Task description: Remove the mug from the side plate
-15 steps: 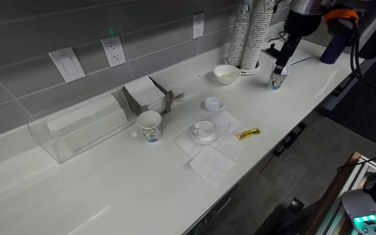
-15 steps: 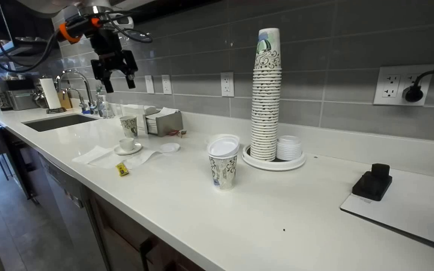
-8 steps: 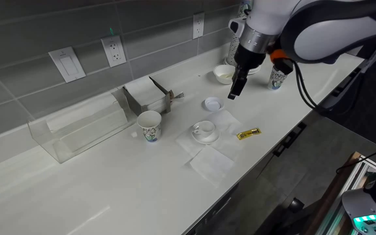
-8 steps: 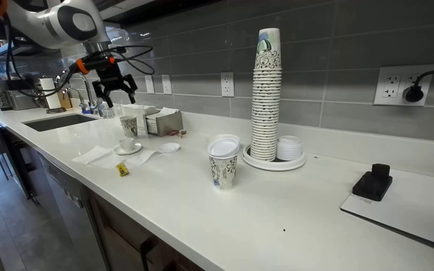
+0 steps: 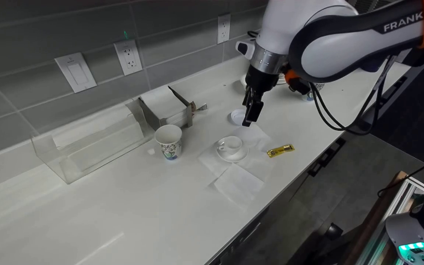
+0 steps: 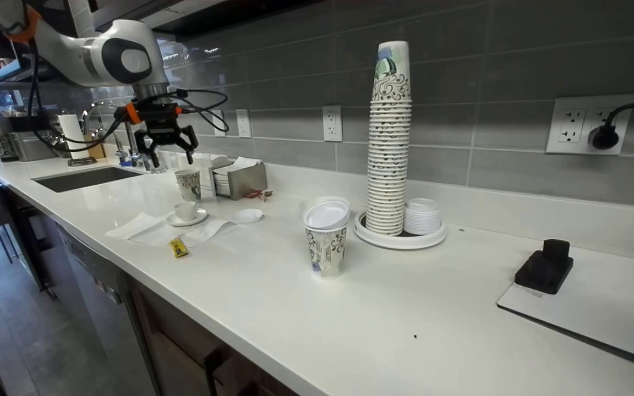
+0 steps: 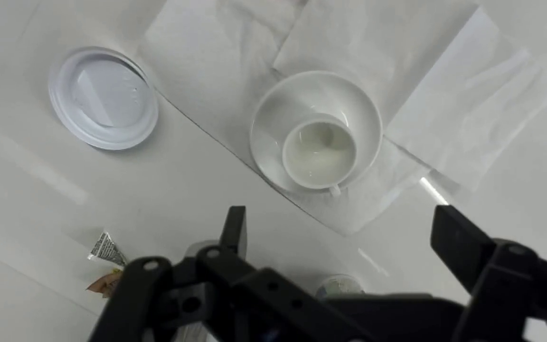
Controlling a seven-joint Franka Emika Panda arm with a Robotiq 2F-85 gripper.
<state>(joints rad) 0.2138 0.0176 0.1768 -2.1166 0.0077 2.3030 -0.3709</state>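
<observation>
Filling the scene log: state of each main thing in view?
mug: upright on side plate
side plate: flat on napkins
napkins: spread, overlapping
end effector: open, holding nothing
yellow packet: flat; seal unclear
loose lid: lying flat
open cup: upright, lidless
napkin holder: stocked
lidded cup: upright, tilted lid atop
cup stack: standing
black plug: plugged in

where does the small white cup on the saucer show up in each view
In an exterior view: the small white cup is just right of centre, slightly low.
In an exterior view: the small white cup is left of centre, slightly low.
Wrist view: the small white cup is right of centre, slightly high.
Shared landmark: the round white lid, which shows in all three.
</observation>
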